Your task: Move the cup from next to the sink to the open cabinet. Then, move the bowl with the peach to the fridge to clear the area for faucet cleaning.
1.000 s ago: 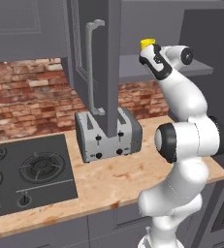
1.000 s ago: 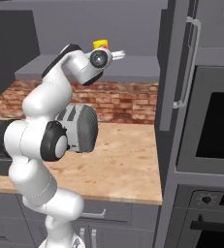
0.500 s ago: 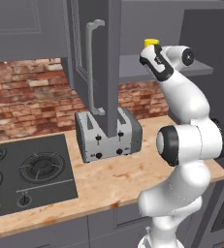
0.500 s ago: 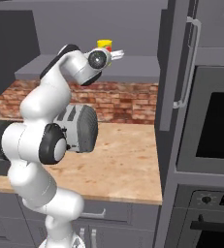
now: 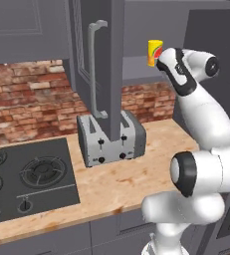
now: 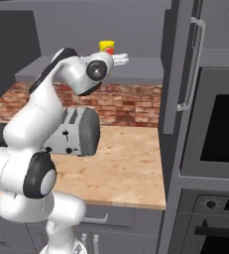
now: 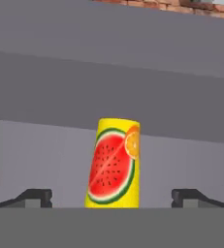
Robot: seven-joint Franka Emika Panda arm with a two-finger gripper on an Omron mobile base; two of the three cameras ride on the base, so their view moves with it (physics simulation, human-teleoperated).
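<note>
The yellow cup (image 5: 155, 52) with a watermelon mark stands upright on the grey shelf (image 5: 136, 68) of the open cabinet, whose door (image 5: 97, 64) hangs open to the left. My gripper (image 5: 162, 61) is at shelf height just in front of the cup, open. In the hand view the cup (image 7: 114, 163) stands between the two fingertips (image 7: 33, 197), with a clear gap on each side. From the right base view the cup (image 6: 106, 46) peeks above my hand (image 6: 117, 60). The sink, bowl, peach, fridge and faucet are out of view.
A silver toaster (image 5: 111, 139) sits on the wooden counter (image 5: 136, 174) under the cabinet door. A black stove (image 5: 27, 174) lies to the left. A tall unit with a built-in oven (image 6: 220, 134) and a bar handle (image 6: 195, 64) bounds the right.
The fingers have spread apart and let go of the cup, which stays upright on the shelf. The arm has pulled back from the cup.
</note>
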